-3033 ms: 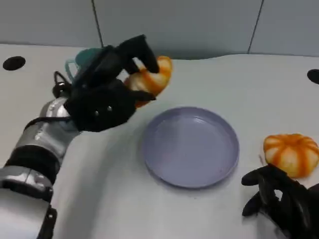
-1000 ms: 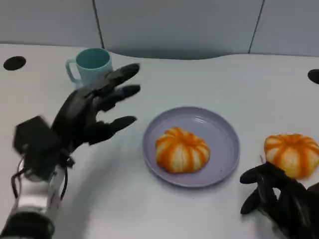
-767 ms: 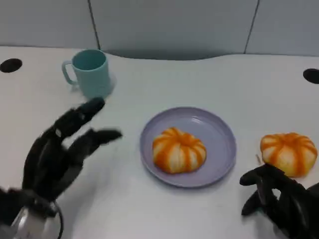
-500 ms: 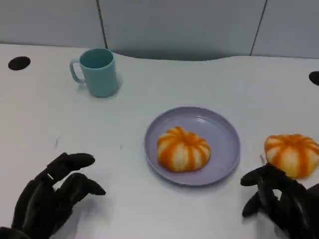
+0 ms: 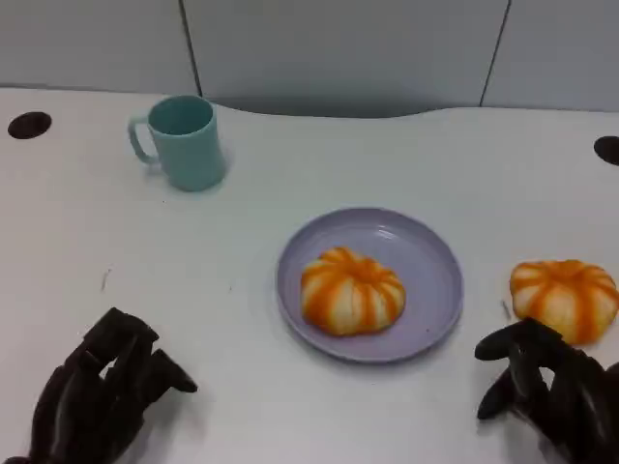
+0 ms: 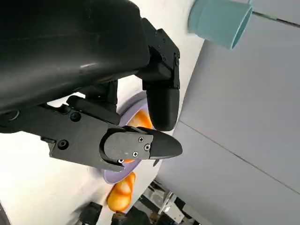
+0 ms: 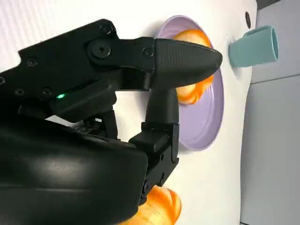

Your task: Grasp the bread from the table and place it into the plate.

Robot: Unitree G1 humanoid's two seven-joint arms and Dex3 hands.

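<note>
On plate (image 5: 430, 304), centre: bread (image 5: 352, 291), set down as task asks. Second bread (image 5: 565, 298) right, on table. Left hand (image 5: 102, 398) near-left, fingers nearly closed, holding nothing. Right hand (image 5: 551, 393) near second bread, likewise empty.

Both hands are glossy black shells with screw-studded black fingers (image 6: 140, 145).

Bare table btwn left hand (image 5: 97, 401) & plate (image 5: 435, 290) — mug (image 5: 184, 140) well back, no obstacle.
</note>
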